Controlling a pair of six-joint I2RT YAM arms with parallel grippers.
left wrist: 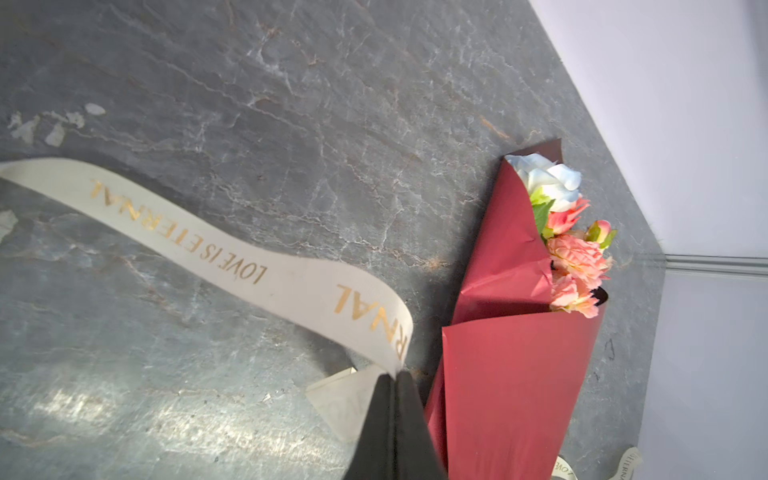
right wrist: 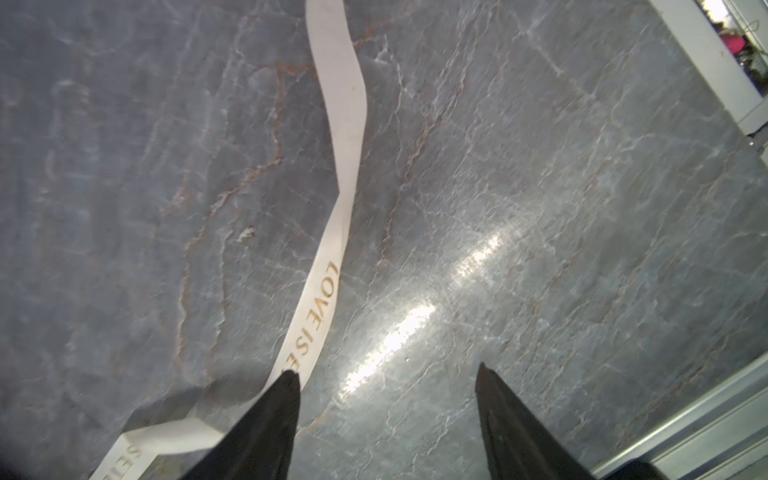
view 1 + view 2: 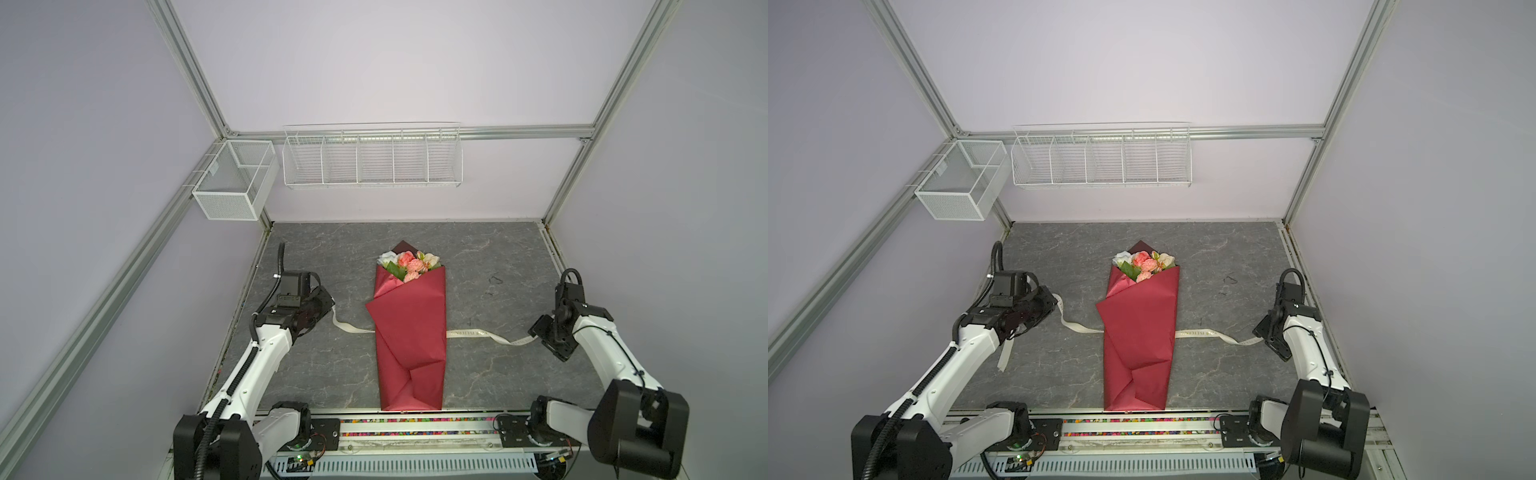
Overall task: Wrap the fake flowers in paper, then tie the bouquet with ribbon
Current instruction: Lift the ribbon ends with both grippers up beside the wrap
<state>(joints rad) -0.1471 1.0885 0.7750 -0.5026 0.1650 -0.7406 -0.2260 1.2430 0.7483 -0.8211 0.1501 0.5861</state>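
The bouquet of fake flowers lies lengthwise mid-table, wrapped in dark-red paper, with pink, peach and cream blooms at its far end. A cream printed ribbon passes under the wrap and sticks out on both sides. My left gripper is left of the bouquet, shut on the ribbon near its left end, which is lifted off the table. My right gripper hangs open over the right end of the ribbon. The strip runs beside one fingertip, and only bare table shows between the jaws.
The grey marbled table ends at a metal rail in front. A long white wire basket hangs on the back wall and a mesh box on the left wall. Aluminium frame posts stand at the table's far corners.
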